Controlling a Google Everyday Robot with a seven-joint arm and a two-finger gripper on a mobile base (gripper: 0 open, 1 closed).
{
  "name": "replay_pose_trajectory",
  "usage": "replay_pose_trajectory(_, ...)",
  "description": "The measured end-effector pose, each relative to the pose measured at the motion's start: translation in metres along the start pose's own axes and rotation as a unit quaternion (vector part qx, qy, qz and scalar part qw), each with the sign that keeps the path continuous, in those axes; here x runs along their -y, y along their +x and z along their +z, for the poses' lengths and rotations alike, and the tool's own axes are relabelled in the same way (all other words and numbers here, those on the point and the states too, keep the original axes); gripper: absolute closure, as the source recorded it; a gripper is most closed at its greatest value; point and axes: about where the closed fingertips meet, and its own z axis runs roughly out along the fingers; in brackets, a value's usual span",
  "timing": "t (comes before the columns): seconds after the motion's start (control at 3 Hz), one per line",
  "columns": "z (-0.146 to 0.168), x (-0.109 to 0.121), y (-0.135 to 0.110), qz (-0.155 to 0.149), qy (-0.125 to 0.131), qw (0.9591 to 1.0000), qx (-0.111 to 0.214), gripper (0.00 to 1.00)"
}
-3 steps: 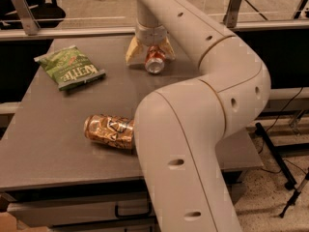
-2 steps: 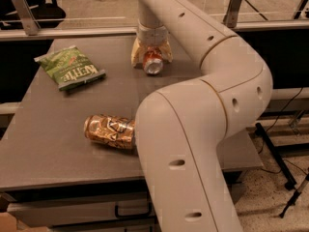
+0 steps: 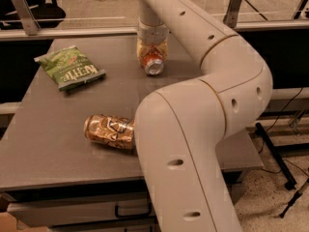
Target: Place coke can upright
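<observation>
The coke can (image 3: 153, 62) is a small red can with a silver end facing me, at the far middle of the grey table (image 3: 53, 129). It is tilted or lying, not upright. My gripper (image 3: 152, 52) comes down from above at the end of the cream arm, with its yellowish fingers (image 3: 141, 50) on either side of the can, shut on it. The can's body is mostly hidden between the fingers.
A larger gold-brown patterned can (image 3: 109, 131) lies on its side near the table's front, partly behind my arm (image 3: 193, 144). A green chip bag (image 3: 69, 66) lies at the far left. A metal rail (image 3: 72, 32) runs behind the table.
The fingers have closed in around the coke can; the left finger, earlier spread out to the side, now sits against the can. The can stays in about the same place.
</observation>
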Motion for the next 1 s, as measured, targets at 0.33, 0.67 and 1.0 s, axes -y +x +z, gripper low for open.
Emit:
replay_pose_trajectory(0.33, -0.027, 0.012, -0.001, -0.025, -0.030, 0.9980, 0.049, 1.00)
replay_pose_trajectory(0.67, -0.069, 0.021, 0.000, -0.064, -0.073, 0.9870, 0.128, 1.00)
replay_pose_trajectory(1.0, -0.107, 0.024, 0.013, -0.110, -0.133, 0.9628, 0.208, 1.00)
